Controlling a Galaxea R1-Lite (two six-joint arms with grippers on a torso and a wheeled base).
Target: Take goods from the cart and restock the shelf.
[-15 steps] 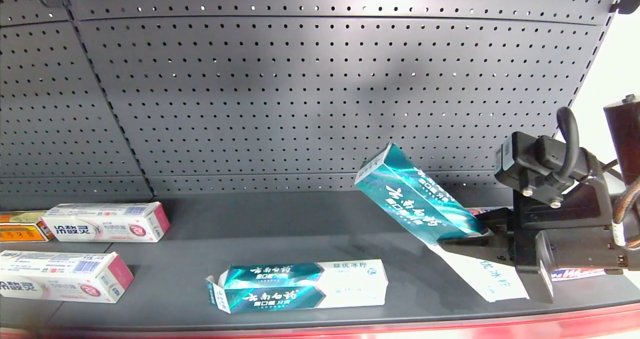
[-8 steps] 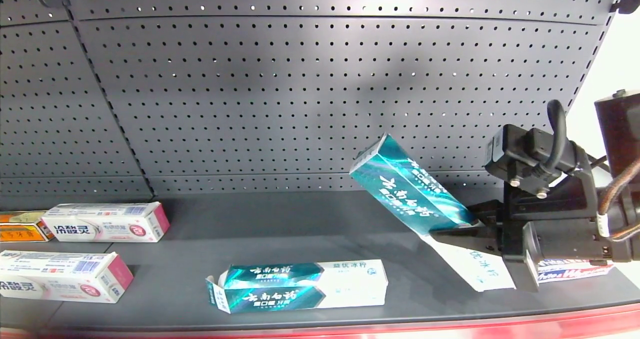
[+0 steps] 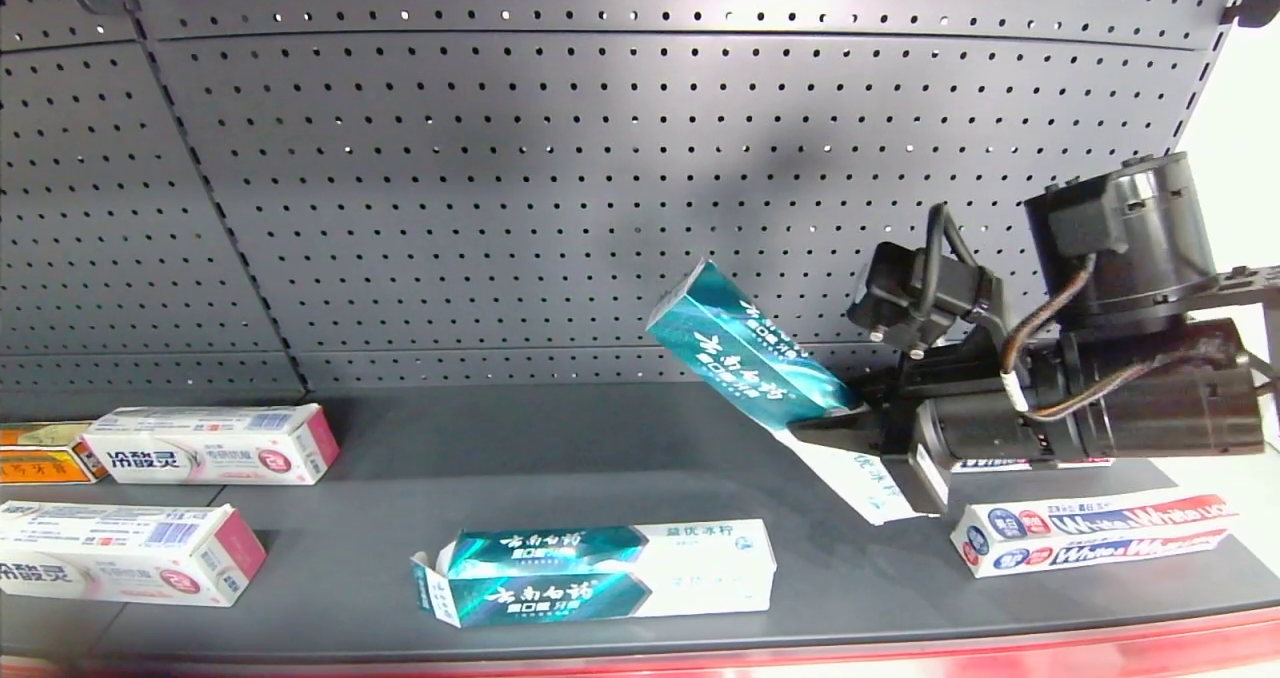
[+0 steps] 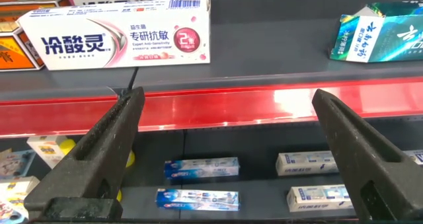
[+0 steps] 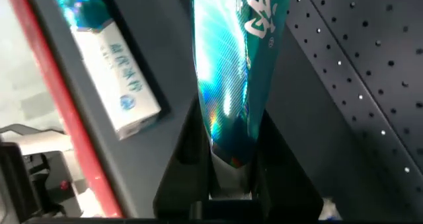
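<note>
Toothpaste box (image 3: 745, 363) of glossy teal-and-white cardboard tilts above the dark grey metal shelf (image 3: 560, 448). Right gripper (image 3: 835, 423) pinches its white end.

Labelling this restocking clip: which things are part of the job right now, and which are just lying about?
In the job: teal box clamped tilted in the right gripper; shelf beneath it.
Lying about: second teal box, rear pink box, front pink box, blue-white box, orange box.
</note>
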